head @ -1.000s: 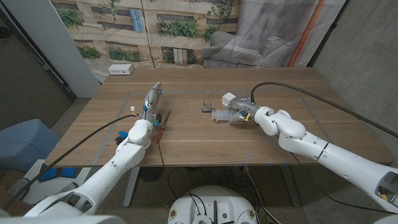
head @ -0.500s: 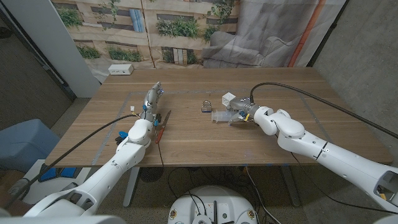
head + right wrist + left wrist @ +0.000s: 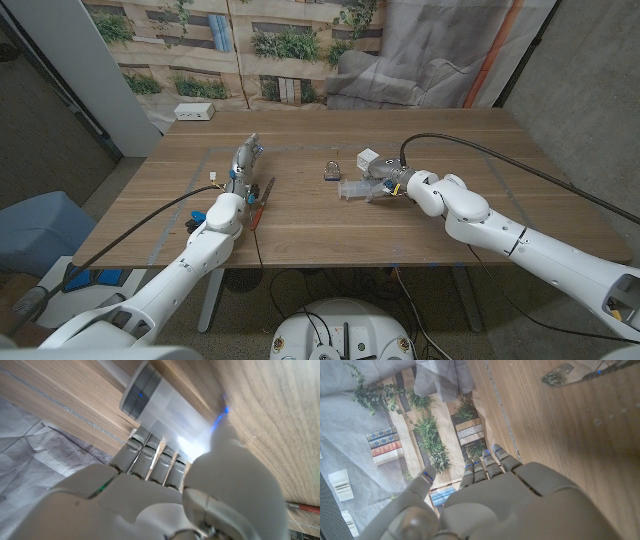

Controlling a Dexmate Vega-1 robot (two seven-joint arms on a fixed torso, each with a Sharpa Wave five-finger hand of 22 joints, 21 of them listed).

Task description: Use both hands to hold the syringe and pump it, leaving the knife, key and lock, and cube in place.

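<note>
The clear syringe (image 3: 355, 188) lies right of the table's middle, and my right hand (image 3: 390, 181) grips its right end. In the right wrist view the fingers (image 3: 150, 457) curl around the transparent syringe barrel (image 3: 170, 410), with its dark plunger seal showing, and the thumb (image 3: 235, 465) presses the other side. The padlock with key (image 3: 331, 171) and the white cube (image 3: 367, 157) sit just behind the syringe. My left hand (image 3: 243, 164) stands at the left with fingers stretched out, holding nothing. Just to its right lies the knife (image 3: 262, 200). The left wrist view shows the extended fingers (image 3: 490, 462) over the wood.
A white box (image 3: 194, 111) sits at the table's far left corner. A black cable (image 3: 470, 148) arcs over the right side of the table. A taped rectangle marks the work area. A blue bin (image 3: 40, 230) stands on the floor to the left.
My right hand has edged slightly left along the syringe. The left arm, knife, lock and cube have not moved.
</note>
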